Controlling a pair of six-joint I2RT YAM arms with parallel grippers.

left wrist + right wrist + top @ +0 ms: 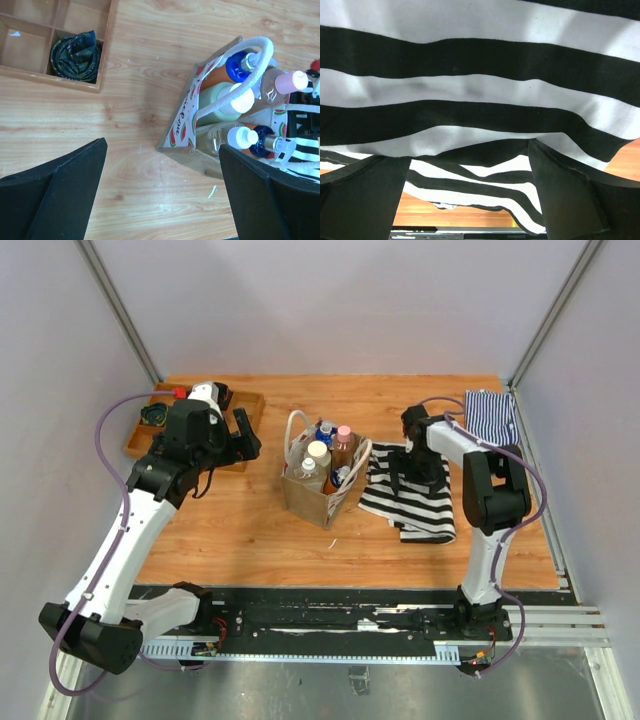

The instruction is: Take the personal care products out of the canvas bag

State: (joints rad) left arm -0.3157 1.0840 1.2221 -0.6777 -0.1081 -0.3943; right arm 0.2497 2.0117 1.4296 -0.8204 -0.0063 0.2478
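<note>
The tan canvas bag [308, 502] stands upright mid-table, white handles up, with several bottles inside: pink-capped [344, 432], cream-capped [318, 451], blue-capped [325, 428] and white-capped [308, 466]. In the left wrist view the bag [182, 127] shows its watermelon band, with the pink-capped bottle [287, 82], cream bottle [220, 95] and clear white-capped bottle [239, 136]. My left gripper [243, 435] is open and empty, left of the bag; it also shows in the left wrist view [161, 165]. My right gripper [415, 475] is open, low over the striped cloth [470, 90]; its jaws [467, 160] hold nothing.
A compartmented wooden tray [140, 440] sits at the back left, holding a dark coiled item [75, 56]. The black-and-white striped cloth [420, 510] lies right of the bag, touching it. A blue-striped cloth [492, 415] lies at the back right corner.
</note>
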